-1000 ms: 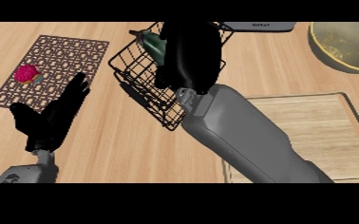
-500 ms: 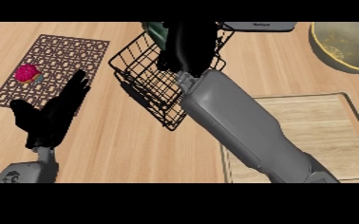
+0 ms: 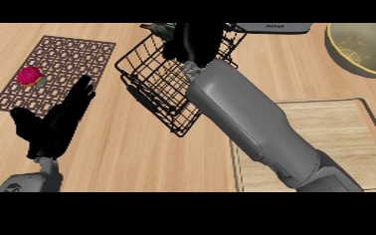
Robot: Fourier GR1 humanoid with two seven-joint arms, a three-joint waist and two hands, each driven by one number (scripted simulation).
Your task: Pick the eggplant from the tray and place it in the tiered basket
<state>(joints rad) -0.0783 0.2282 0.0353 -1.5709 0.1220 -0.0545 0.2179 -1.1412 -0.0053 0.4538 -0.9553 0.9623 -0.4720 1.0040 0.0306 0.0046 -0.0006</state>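
Observation:
The dark eggplant (image 3: 157, 28) pokes out to the left of my right hand (image 3: 197, 41), whose fingers are curled round it; most of it is hidden by the hand. The hand hangs over the far part of the black wire tiered basket (image 3: 155, 82), near the view's upper edge. My right forearm crosses the basket's right side. The brown lattice placemat (image 3: 62, 62) lies at the left. My left hand (image 3: 55, 122) rests open below the placemat, fingers up.
A pink-red item (image 3: 30, 76) sits on the placemat's left part. A wooden tray lies at the right, a yellowish bowl (image 3: 354, 50) at the far right, and a grey appliance (image 3: 275, 27) behind the basket.
My right arm has stretched farther away, carrying the eggplant from over the basket toward its far side. The left hand has stayed put.

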